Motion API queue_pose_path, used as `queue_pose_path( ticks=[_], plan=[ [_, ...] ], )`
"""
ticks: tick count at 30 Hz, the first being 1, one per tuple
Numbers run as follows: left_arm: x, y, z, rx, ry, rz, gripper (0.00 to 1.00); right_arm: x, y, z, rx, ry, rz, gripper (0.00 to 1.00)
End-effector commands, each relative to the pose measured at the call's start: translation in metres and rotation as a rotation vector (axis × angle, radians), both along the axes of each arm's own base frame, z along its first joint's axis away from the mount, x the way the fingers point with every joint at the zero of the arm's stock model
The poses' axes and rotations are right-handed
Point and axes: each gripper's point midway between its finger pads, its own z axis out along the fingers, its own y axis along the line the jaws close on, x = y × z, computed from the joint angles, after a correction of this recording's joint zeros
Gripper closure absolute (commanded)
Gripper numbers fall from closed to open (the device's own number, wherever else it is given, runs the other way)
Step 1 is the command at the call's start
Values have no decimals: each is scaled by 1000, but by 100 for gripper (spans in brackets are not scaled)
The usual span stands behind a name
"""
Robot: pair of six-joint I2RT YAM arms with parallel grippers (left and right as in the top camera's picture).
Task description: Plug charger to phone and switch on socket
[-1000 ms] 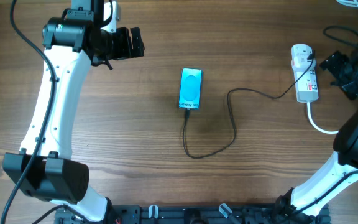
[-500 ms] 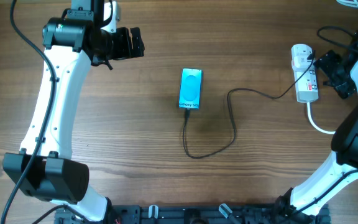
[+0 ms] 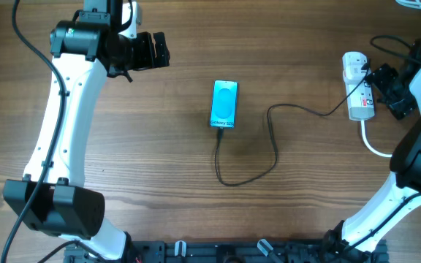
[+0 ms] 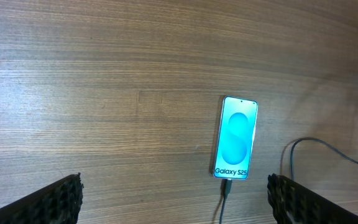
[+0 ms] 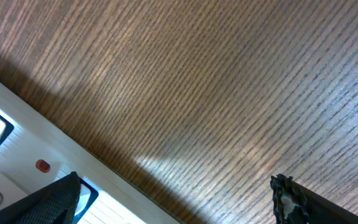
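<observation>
The phone (image 3: pixel 224 104) lies in the middle of the table with its cyan screen lit; it also shows in the left wrist view (image 4: pixel 235 137). The thin black charger cable (image 3: pixel 272 139) runs from the phone's bottom edge in a loop to the white socket strip (image 3: pixel 357 86) at the right. The connector (image 4: pixel 226 186) sits at the phone's bottom edge. My left gripper (image 3: pixel 154 50) is open and empty, far left of the phone. My right gripper (image 3: pixel 384 82) is open, right beside the socket's right side. The socket's edge with a small red mark (image 5: pixel 41 165) shows in the right wrist view.
The socket's white cord (image 3: pixel 375 146) curves off toward the right arm's elbow. Black robot cables (image 3: pixel 393 40) hang near the top right. Bare wooden table lies between the left gripper and the phone.
My right gripper has moved left, from apart from the socket to close beside its right side. The left arm, phone and charger have not moved.
</observation>
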Motion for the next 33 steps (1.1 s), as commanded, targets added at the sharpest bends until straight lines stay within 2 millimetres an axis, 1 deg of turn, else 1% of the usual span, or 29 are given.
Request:
queue_pose_path(
  ticks=[1, 10, 13, 30, 33],
  plan=[
    [2, 3, 2, 13, -10, 4, 0, -6, 15, -13, 64, 36, 20, 0],
    [2, 3, 2, 13, -9, 4, 0, -8, 16, -13, 72, 43, 21, 0],
    [2, 3, 2, 13, -10, 4, 0, -3, 24, -12, 108, 18, 63, 0],
    [2, 3, 2, 13, -10, 4, 0, -2, 30, -12, 128, 13, 119, 1],
    [2, 3, 2, 13, -10, 4, 0, -1, 34, -12, 127, 15, 129, 0]
  ],
)
